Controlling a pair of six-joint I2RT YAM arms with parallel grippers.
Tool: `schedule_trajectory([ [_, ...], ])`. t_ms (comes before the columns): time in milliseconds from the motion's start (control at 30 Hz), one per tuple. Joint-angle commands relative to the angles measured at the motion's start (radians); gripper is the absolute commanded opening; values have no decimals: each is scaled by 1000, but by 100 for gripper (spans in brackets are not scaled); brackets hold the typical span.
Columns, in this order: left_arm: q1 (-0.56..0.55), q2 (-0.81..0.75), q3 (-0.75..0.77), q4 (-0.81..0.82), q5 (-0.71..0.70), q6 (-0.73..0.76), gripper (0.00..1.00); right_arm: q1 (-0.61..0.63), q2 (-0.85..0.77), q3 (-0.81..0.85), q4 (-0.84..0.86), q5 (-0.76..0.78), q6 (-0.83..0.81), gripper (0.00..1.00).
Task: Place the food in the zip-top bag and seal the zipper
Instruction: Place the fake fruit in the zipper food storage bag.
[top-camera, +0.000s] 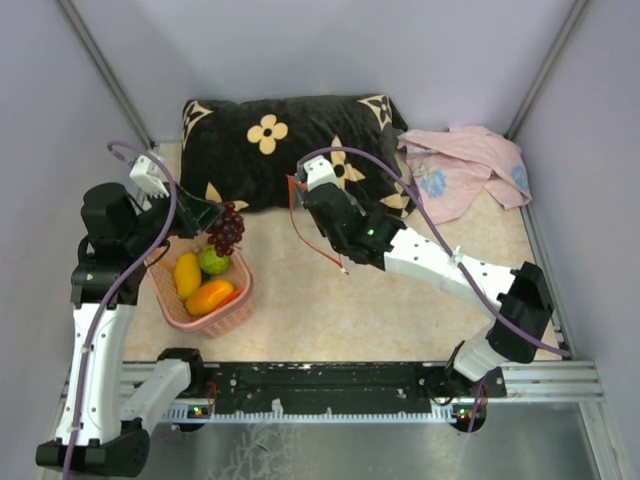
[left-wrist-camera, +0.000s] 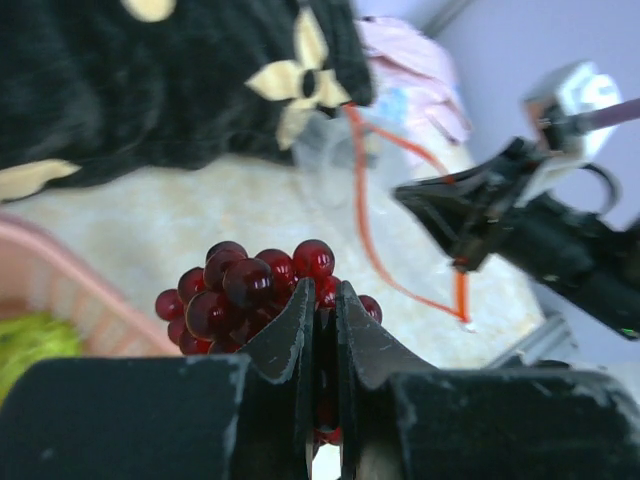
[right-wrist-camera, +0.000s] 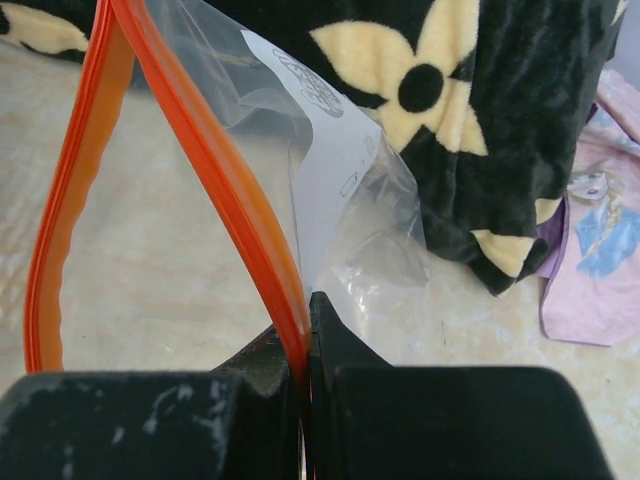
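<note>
My left gripper is shut on the dark purple grape bunch, held above the pink basket's far rim; the grapes also show in the left wrist view in front of my gripper. In the basket lie a yellow fruit, a green one and an orange-red one. My right gripper is shut on the zipper of the clear zip-top bag, holding its mouth open in mid-air; the right wrist view shows the gripper. The zipper loop shows in the top view.
A black pillow with cream flowers lies at the back of the table. A pink cloth lies at the back right. Grey walls close in the sides. The beige tabletop stretches between the basket and the right arm.
</note>
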Motion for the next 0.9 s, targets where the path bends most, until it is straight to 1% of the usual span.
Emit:
schedule_trajectory([
  [0,-17,17,-11,200,270,-132,0,-5,-4,41,59,-54,38,0],
  [100,-41,27,-52,315,336,-223,0,-6,-3,35,81,-94,59,0],
  [233,-111,44,-77,419,345,-309,0,-6,3,35,95,-131,87,0],
  [300,-170,62,-85,477,343,-341,0,-5,7,36,101,-160,100,0],
  [367,-251,82,-86,511,304,-344,0,-5,8,35,107,-188,112,0],
  [433,-305,97,-84,518,246,-339,0,-6,8,34,114,-202,124,0],
  [567,-333,116,-104,550,206,-347,0,-6,4,34,120,-236,147,0],
  [700,-333,128,-114,486,120,-320,0,-6,-12,23,126,-257,157,0],
  [867,-333,145,-123,312,-40,-293,0,-5,-32,1,135,-281,168,0],
])
